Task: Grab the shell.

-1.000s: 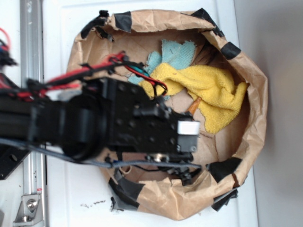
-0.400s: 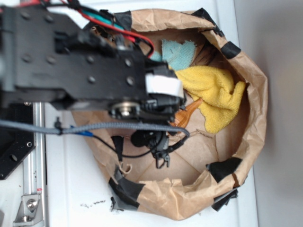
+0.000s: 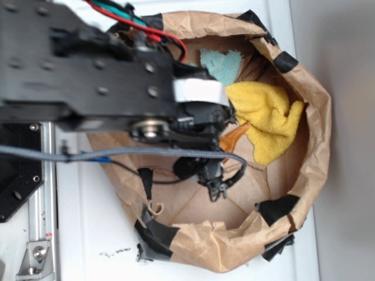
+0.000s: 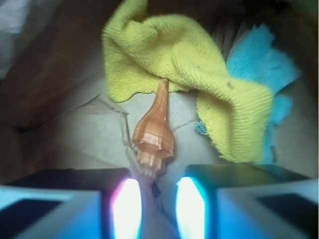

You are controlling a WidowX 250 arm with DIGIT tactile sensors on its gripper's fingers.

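Shell (image 4: 154,133): one is counted, a small orange-brown spiral form; a ribbed, bulbous body is seen tapering to a long thin point, with paler stepped whorls at the blunt end; in the wrist view it is laid on the brown paper floor, its thin point tucked under the edge of the yellow cloth (image 4: 184,64) and its blunt end turned toward the gripper (image 4: 158,209); in the exterior view only an orange sliver of the shell (image 3: 233,138) is shown, just beside the cloth and partly hidden by the arm.

Gripper: one is counted; two fingers (image 4: 127,211) are seen at the lower edge of the wrist view, held apart with a clear gap between them; nothing is gripped; the blunt end of the shell is placed just ahead of that gap, and whether it is touched cannot be told; in the exterior view the gripper (image 3: 215,182) is largely masked by the black arm body.

Cloths: two are counted; one yellow cloth (image 3: 266,117), crumpled; one light blue cloth (image 4: 271,69), partly covered by the yellow one.

Container: one paper bag (image 3: 316,146) is shown, its brown rim rolled down and patched with black tape; both cloths and the shell are held within it; the bag is set on a white surface (image 3: 88,234).
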